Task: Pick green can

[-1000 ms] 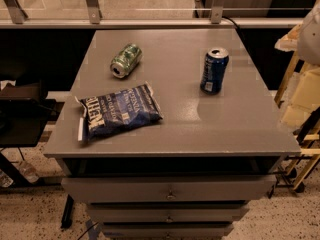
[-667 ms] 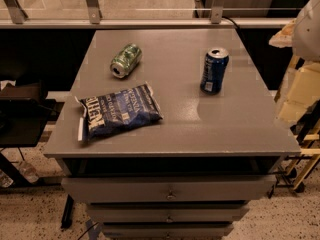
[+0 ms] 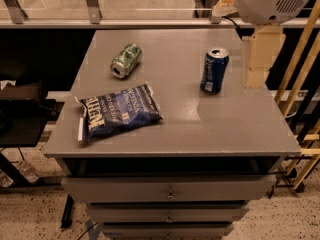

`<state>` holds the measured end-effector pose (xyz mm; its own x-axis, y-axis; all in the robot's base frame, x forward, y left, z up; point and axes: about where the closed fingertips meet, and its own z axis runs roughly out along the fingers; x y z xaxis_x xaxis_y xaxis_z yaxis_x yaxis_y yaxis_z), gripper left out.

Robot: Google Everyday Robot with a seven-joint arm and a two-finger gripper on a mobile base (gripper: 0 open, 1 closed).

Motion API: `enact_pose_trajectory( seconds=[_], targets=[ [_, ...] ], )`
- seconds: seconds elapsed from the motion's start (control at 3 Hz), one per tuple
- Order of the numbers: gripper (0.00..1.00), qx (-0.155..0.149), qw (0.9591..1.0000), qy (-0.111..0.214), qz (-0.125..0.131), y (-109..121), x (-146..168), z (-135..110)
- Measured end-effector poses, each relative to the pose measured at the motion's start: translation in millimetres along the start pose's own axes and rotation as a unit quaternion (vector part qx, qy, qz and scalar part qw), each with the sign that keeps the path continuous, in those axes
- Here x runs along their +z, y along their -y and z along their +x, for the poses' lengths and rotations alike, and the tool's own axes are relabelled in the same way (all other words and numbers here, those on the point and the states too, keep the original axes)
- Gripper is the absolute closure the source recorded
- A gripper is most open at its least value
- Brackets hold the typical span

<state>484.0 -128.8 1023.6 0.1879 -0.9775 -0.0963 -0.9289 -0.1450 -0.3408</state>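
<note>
The pincer point(image 3: 257, 59) hangs over the right rear edge of the bench point(image 3: 225, 129), a pale shape beneath the arm's white housing point(image 3: 270, 1). Whether it is open or closed cannot be told. Just to its left, a dark blue can point(image 3: 214, 70) stands upright. The green can point(image 3: 126, 60) lies on its side toward the left rear, well apart from the pincer. A blue snack bag point(image 3: 120, 112) lies flat near the front left.
</note>
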Motion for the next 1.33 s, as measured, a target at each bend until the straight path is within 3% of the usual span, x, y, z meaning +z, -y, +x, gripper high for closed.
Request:
enact_pose_trajectory(
  seconds=[0.33, 0.67, 1.0, 1.33],
  targets=[
    [0.0, 0.0, 1.0, 0.0, 0.0, 0, 0, 0],
    [0.0, -0.017, 0.9996, 0.022, 0.006, 10, 1, -5],
    [0.0, -0.087, 0.9945, 0.059, 0.005, 38, 12, -30],
    [0.0, -0.201, 0.9742, 0.101, 0.013, 82, 29, -82]
  ],
)
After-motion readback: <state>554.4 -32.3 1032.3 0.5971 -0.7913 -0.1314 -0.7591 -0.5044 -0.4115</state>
